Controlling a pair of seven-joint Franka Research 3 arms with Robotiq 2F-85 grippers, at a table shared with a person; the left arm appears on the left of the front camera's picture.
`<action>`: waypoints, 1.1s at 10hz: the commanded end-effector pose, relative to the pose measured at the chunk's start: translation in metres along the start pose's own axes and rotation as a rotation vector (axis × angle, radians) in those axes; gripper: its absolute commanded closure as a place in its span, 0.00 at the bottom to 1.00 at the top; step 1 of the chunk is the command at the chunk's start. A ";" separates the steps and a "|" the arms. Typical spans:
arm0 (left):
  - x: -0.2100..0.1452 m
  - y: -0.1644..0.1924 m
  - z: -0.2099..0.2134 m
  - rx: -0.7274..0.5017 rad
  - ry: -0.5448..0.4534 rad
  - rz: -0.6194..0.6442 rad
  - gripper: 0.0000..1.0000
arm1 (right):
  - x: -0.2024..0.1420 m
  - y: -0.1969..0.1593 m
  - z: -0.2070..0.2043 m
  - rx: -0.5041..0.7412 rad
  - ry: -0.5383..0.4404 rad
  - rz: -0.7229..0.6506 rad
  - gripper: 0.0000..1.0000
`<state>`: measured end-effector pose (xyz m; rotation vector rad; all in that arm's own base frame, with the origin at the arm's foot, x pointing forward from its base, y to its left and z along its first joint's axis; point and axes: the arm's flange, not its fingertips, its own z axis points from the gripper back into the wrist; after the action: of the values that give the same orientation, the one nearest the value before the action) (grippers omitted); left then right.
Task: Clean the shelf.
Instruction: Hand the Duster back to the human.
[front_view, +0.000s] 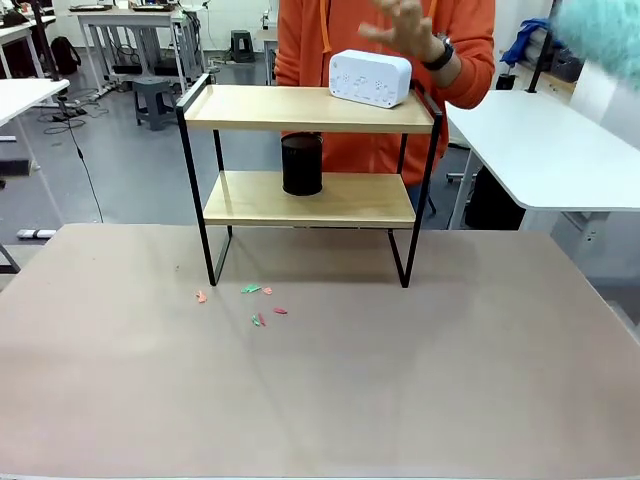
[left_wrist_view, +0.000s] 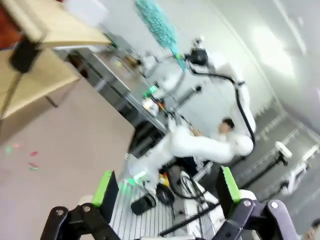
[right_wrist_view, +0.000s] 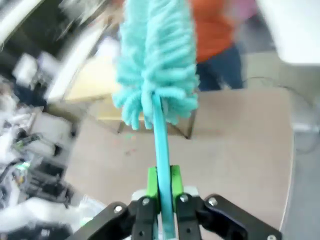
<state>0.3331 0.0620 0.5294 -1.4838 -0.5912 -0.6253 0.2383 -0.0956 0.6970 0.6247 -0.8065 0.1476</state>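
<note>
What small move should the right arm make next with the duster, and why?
Probably swing the duster toward the shelf, onto the bare left end of its top board. The right gripper is shut on its handle, and the person's hand hovers over the white box at the right end.

1. Worktop (front_view: 450, 380): beige-grey. The shelf (front_view: 300, 108) stands on it at far centre, all four legs down.
2. Red and green scraps (front_view: 250, 289) lie loose on the worktop, near the shelf's left front leg.
3. Shelf top board: white box (front_view: 370, 78), right end.
4. Lower board: black cylindrical container (front_view: 302, 164), near centre.
</note>
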 end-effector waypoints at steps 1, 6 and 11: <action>0.008 0.010 -0.024 -0.095 0.075 -0.016 0.00 | -0.005 0.020 -0.016 0.311 0.150 0.363 0.88; 0.006 0.015 -0.063 -0.135 0.140 0.037 0.00 | -0.019 0.046 -0.035 0.206 0.263 0.367 0.88; 0.016 0.038 -0.089 -0.141 0.121 -0.010 0.00 | 0.021 0.091 -0.090 0.496 0.537 0.673 0.88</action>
<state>0.3659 -0.0183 0.5055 -1.5755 -0.4414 -0.7474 0.2696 0.0308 0.6892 0.6778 -0.4674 0.9773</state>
